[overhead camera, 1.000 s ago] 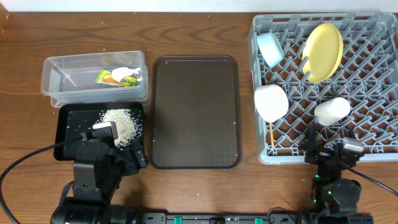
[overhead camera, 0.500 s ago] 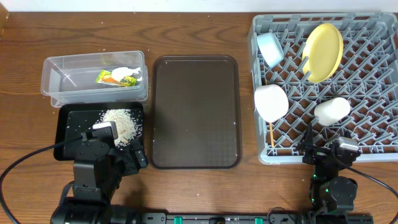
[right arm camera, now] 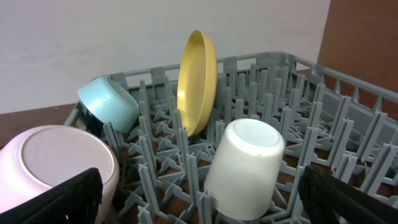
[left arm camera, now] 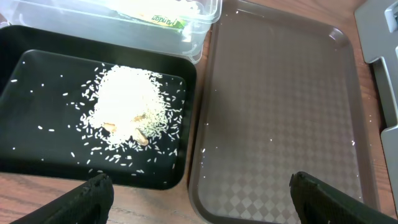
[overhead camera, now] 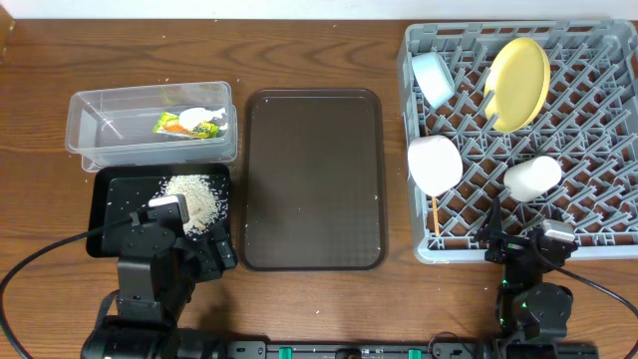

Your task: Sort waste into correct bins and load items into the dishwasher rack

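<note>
The grey dishwasher rack (overhead camera: 598, 140) at the right holds the yellow plate (overhead camera: 518, 83), light blue bowl (overhead camera: 434, 78), white bowl (overhead camera: 435, 165), pale cup (overhead camera: 531, 177) and chopsticks (overhead camera: 436, 214). The wrapper (overhead camera: 189, 124) lies in the clear tub (overhead camera: 100, 130). Rice (overhead camera: 196, 197) is heaped in the black tray (overhead camera: 115, 224). My left gripper (left arm camera: 199, 205) is open and empty, above the front edges of the black tray (left arm camera: 37, 124) and brown tray. My right gripper (right arm camera: 202, 205) is open and empty at the rack's front edge, facing the cup (right arm camera: 245, 165) and plate (right arm camera: 198, 81).
A large brown serving tray (overhead camera: 314, 179) lies in the middle between the bins and the rack, and shows in the left wrist view (left arm camera: 280, 106). Stray rice grains are scattered over the black tray. Both arms sit at the table's front edge.
My right arm has barely moved. The left arm and all objects have not moved.
</note>
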You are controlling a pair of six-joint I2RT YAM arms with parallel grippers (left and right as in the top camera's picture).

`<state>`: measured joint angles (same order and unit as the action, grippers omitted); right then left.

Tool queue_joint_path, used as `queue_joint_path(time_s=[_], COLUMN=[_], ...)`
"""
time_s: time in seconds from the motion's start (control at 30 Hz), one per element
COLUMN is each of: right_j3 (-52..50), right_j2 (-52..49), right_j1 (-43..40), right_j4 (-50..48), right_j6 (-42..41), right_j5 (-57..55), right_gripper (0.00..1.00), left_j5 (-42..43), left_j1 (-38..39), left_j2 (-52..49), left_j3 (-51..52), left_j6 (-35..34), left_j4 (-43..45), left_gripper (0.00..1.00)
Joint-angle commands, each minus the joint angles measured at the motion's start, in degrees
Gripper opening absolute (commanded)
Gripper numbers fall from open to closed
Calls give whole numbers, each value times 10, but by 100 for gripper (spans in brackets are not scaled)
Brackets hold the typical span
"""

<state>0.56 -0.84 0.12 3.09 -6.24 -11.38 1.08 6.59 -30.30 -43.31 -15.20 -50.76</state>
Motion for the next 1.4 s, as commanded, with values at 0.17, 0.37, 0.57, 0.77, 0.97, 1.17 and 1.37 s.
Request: queue_joint_path(time_s=[0.17,0.37,0.57,0.77,0.97,1.17,1.37], right_j3=[-2,-2,-2,-2,-2,-2,-2], right_j2=[2,2,2,2,2,2,2], right_j1=[3,3,3,3,3,3,3], right_j4=[0,0,0,0,0,0,0], right_j6=[7,7,7,7,7,7,8], right_j5=[0,0,0,0,0,0,0], right_gripper=[99,99,99,99,99,99,99], left_j5=[-5,-5,-23,-18,-16,-15,-6], left_j1=[1,1,1,-12,-30,-43,-45], left_j2=[1,2,33,120,213,271,276], left_j3=[3,5,30,173,330,431,431], left_j6=[-3,-2,4,3,4,36,85], left_j4=[1,0,20,191,437,614,596], left_gripper=[93,93,93,93,93,93,93])
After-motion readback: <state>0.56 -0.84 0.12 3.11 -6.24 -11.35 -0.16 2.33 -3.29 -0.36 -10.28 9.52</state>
